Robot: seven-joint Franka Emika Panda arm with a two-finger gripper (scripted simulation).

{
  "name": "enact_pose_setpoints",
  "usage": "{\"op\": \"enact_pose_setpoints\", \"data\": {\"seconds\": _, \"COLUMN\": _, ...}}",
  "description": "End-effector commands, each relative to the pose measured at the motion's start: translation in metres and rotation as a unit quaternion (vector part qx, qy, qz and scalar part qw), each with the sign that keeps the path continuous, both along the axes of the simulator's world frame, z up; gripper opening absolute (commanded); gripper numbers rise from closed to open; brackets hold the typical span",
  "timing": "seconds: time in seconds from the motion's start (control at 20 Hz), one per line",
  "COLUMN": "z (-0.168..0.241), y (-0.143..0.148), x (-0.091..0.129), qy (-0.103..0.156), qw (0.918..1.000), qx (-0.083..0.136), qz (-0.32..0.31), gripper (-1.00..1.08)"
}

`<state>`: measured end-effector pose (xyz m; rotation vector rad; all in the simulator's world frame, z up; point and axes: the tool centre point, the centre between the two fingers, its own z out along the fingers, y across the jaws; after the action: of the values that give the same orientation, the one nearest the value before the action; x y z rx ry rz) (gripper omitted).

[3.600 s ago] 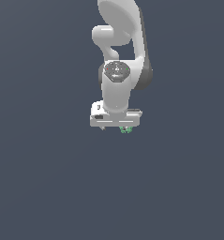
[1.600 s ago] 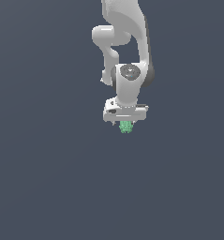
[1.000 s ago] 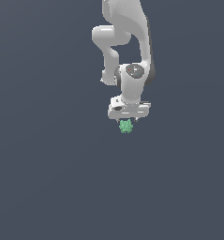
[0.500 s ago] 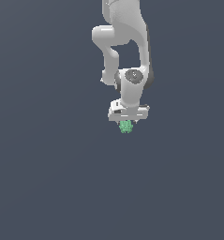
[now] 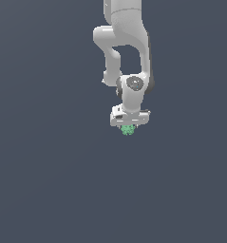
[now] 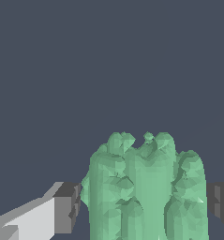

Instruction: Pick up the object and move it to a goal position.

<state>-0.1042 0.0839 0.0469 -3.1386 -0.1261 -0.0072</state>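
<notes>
Just above the middle of the exterior view, we see the gripper pointing down from the white arm, with the green bumpy lump tucked right under its head. In the wrist view that lump sits between the dark pads, so we read the jaws as set wide apart, one on each side of it. Our worry is slip: the faceted, uneven sides may give poor contact, and a quick swing could shake it loose.

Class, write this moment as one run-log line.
phase: grasping | gripper: set wide around green object | fingers: one either side of the object | goal marker: none visible
</notes>
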Motion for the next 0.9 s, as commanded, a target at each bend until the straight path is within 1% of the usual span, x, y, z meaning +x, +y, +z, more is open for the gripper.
{"op": "enact_pose_setpoints", "data": {"seconds": 0.0, "z": -0.003, "y": 0.000, "x": -0.002, "qy": 0.002, "qw": 1.0000, "qx": 0.000, "qz": 0.000, "gripper": -1.00}}
{"op": "enact_pose_setpoints", "data": {"seconds": 0.55, "z": 0.001, "y": 0.001, "x": 0.001, "qy": -0.001, "qw": 1.0000, "qx": 0.000, "qz": 0.000, "gripper": -1.00}}
{"op": "enact_pose_setpoints", "data": {"seconds": 0.85, "z": 0.015, "y": 0.014, "x": 0.007, "qy": -0.001, "qw": 1.0000, "qx": 0.000, "qz": 0.000, "gripper": -1.00}}
